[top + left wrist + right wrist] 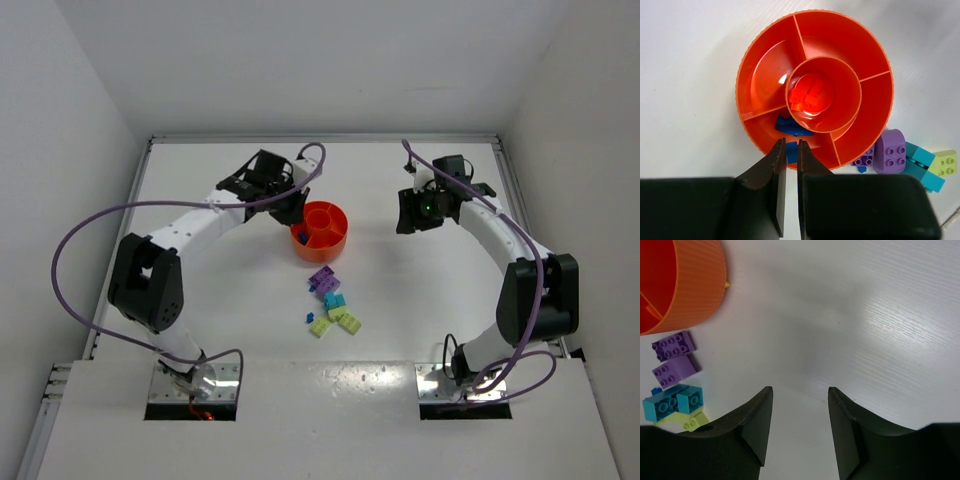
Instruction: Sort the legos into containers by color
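We are seeing the round orange plastic bowl (pixel 320 252) sitting on the white worktop (pixel 220 300) between the two arms, its centre well (pixel 840 80) ringed by divided sections. Orange toy bricks (pixel 807 95) are lying in that well. A blue toy brick (pixel 792 127) is lying in the outer section nearest the left wrist camera, against the well's wall. The left gripper (pixel 791 143) is hanging over that same section at the bowl's rim, its jaws standing all but together with only a thin slit between them. A scrap of blue is showing at the tips, and it is pinched there. Loose bricks are lying in a small heap on the worktop just beside the bowl, on its near side: purple bricks (pixel 672 346), teal bricks (pixel 672 402), yellow-green bricks (pixel 348 322) and a tiny blue piece (pixel 309 318). The right gripper (pixel 800 390) is hovering off to the bowl's right, apart from it, its jaws standing apart with only worktop showing between them.
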Available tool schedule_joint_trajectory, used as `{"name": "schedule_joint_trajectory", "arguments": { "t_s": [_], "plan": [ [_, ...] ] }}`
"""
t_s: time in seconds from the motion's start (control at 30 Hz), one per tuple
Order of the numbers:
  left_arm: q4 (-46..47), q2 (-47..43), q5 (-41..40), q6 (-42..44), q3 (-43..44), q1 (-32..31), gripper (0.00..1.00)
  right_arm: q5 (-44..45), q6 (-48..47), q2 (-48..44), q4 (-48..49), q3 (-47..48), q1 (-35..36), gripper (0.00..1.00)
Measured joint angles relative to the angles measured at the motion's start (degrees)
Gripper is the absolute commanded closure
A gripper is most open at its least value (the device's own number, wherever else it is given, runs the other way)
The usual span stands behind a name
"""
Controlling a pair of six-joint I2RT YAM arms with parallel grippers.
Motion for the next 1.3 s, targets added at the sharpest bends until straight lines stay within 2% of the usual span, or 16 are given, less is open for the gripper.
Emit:
{"name": "schedule_joint_trajectory", "arguments": {
  "t_s": [0.17, 0.27, 0.47, 0.7, 0.87, 1.0, 1.17, 1.3],
  "plan": [
    [0.0, 2.0, 0.0, 0.0, 0.0, 0.1, 0.86, 0.0, 0.0, 0.0, 0.0, 0.0, 0.0, 0.51],
    [0.1, 3.0, 0.0, 0.1, 0.0, 0.1, 0.73, 0.0, 0.0, 0.0, 0.0, 0.0, 0.0, 0.51],
    [0.9, 3.3, 0.1, 0.2, -0.1, 0.3, 0.63, 0.0, 0.0, 0.0, 0.0, 0.0, 0.0, 0.51],
    [2.7, -4.2, 0.9, 1.4, -5.4, 1.0, 0.63, 0.0, 0.0, 0.0, 0.0, 0.0, 0.0, 0.51],
    [-2.4, -11.0, 3.2, 11.1, -7.2, -2.5, 0.63, -0.1, 0.0, 0.0, 0.0, 0.0, 0.0, 0.51],
    [-6.4, -14.0, 4.0, 17.6, -14.4, -5.7, 0.63, -0.2, 0.0, 0.0, 0.0, 0.0, 0.0, 0.51],
    [-7.6, -14.9, 2.5, 17.5, -24.3, -10.1, 0.65, -0.2, 0.0, 0.0, 0.0, 0.0, 0.0, 0.51],
    [-6.4, -14.3, 0.3, 14.5, -26.3, -13.8, 0.66, -0.2, 0.0, 0.0, 0.0, 0.0, 0.0, 0.51]
  ]
}}
